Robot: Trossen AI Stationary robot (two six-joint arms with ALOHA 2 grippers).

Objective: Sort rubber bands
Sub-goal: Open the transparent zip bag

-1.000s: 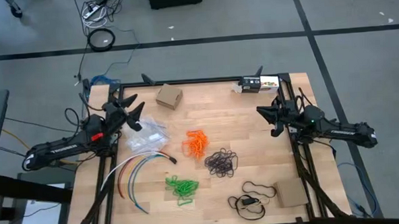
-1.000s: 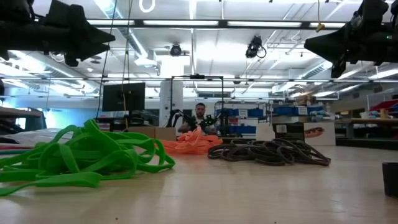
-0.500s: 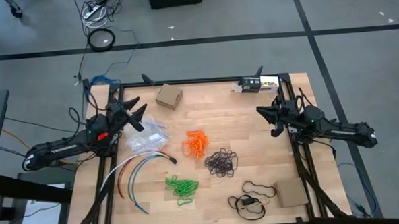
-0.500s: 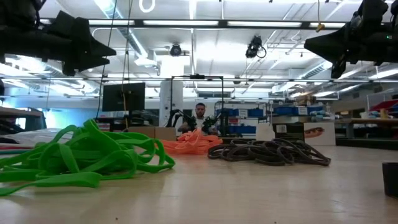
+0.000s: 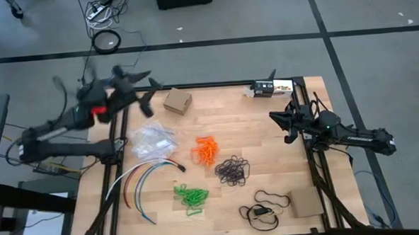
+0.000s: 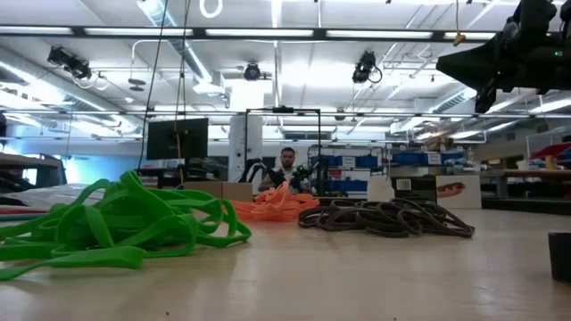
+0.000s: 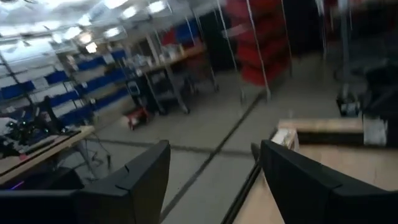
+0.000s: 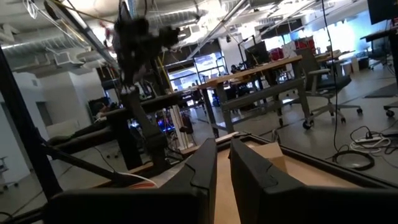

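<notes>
Three heaps of rubber bands lie on the wooden table: orange (image 5: pixel 207 150), dark brown-black (image 5: pixel 232 170) and bright green (image 5: pixel 191 196). The low view shows them as green (image 6: pixel 116 227), orange (image 6: pixel 272 205) and dark (image 6: pixel 384 217). My left gripper (image 5: pixel 148 90) hangs high over the table's far left corner, open and empty, its fingers wide apart in the left wrist view (image 7: pixel 211 180). My right gripper (image 5: pixel 284 125) waits at the table's right edge, shut with nothing in it (image 8: pixel 222 168), and shows at the low view's upper right (image 6: pixel 464 67).
A clear plastic bag (image 5: pixel 154 140) and curved coloured cables (image 5: pixel 145 178) lie at the left. A cardboard box (image 5: pixel 177 101) stands at the far side. A black cord loop (image 5: pixel 266 206) and a cardboard piece (image 5: pixel 305 203) lie near right. A person sits beyond the table (image 6: pixel 286 165).
My left gripper has risen quickly from beside the plastic bag and swung toward the table's far left corner, rolling as it went. It has left the low view through the top. Its fingers have stayed open. The heaps have not moved.
</notes>
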